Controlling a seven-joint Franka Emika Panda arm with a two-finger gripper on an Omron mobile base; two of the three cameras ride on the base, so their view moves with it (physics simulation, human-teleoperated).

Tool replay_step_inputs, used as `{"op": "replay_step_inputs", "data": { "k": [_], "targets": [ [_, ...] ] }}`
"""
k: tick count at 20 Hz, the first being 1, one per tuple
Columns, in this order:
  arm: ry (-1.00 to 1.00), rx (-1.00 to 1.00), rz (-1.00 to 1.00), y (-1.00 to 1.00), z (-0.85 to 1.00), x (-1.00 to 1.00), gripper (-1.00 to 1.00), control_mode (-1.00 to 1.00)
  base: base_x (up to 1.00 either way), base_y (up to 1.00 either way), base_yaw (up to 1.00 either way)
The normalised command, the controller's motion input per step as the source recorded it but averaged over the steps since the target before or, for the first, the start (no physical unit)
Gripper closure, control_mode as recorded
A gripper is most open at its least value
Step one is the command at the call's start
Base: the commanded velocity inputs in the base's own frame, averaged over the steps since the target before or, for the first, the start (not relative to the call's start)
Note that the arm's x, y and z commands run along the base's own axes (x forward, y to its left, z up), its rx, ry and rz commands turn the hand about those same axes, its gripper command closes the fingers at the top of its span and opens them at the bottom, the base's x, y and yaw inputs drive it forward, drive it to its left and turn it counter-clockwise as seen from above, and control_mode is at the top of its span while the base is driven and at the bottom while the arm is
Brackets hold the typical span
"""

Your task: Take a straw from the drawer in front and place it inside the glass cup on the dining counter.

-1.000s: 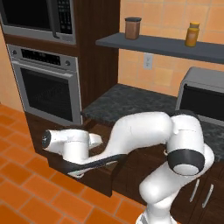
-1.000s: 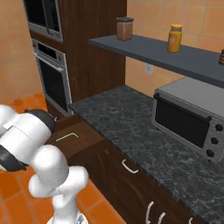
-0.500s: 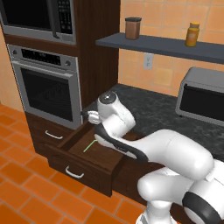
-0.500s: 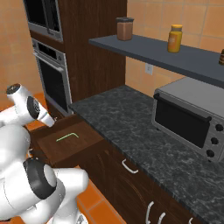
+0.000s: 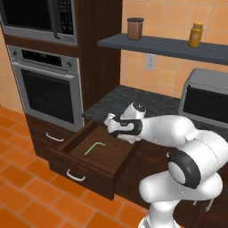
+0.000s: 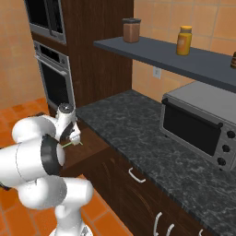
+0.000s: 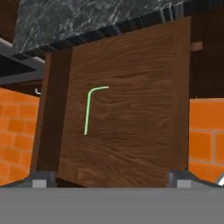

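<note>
The dark-brown drawer (image 5: 78, 167) stands pulled open below the granite worktop. On its wooden floor (image 7: 135, 113) lies the straw (image 5: 94, 148), thin and pale green with a bent end; it is also seen as straw (image 7: 89, 109) and straw (image 6: 72, 144). My gripper (image 5: 110, 121) hovers over the drawer's back right corner, above and to the right of the straw. Its fingertips (image 7: 42, 178) are spread wide with nothing between them. The gripper (image 7: 111, 179) is open and well above the straw. The glass cup and the dining counter are out of view.
A wall oven (image 5: 49, 91) stands left of the drawer, with a second, closed drawer (image 5: 46, 136) under it. The dark granite worktop (image 6: 138, 133) carries a toaster oven (image 6: 198, 124). A shelf (image 5: 164, 46) above holds three jars. Orange floor tiles lie below.
The arm has swung from low at the drawer's left front, up and across, to the drawer's back right corner. The drawer stays open and the straw has not moved.
</note>
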Motion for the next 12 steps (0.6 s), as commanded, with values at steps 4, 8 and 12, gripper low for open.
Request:
{"op": "replay_step_inputs", "data": {
  "k": [4,8,12],
  "targets": [
    [0.50,-0.04,0.00,0.44,0.03,0.99,-1.00,-1.00,0.00,0.00,0.00],
    [0.33,-0.12,-0.04,0.46,0.08,0.70,-1.00,-1.00,0.00,0.00,0.00],
    [-0.01,-0.10,-0.14,0.26,-0.27,0.34,-1.00,-1.00,0.00,0.00,0.00]
  ]
}}
